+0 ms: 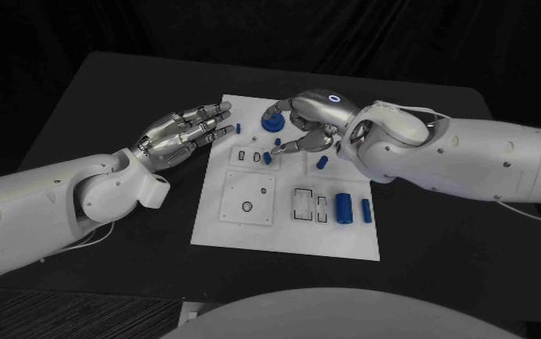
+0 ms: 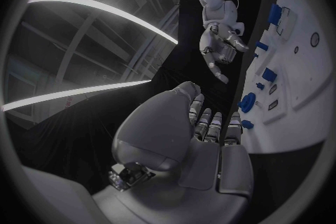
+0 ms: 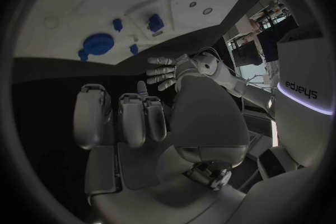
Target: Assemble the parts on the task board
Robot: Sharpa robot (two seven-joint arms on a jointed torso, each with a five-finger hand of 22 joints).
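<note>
Black table: right hand (image 1: 302, 126) hovers over task board (image 1: 242, 233) parts (image 1: 342, 208).

The black table (image 1: 102, 89) carries the white task board (image 1: 254, 233) with black-outlined recesses and small blue parts, among them a round blue piece (image 1: 272, 123) and two blue cylinders (image 1: 342, 208), while white arms end in the silver left hand (image 1: 186, 130) and silver right hand (image 1: 304, 124).

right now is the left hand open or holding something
Open. The left hand hangs by the white board's edge with fingers stretched out and apart, nothing between them.
</note>
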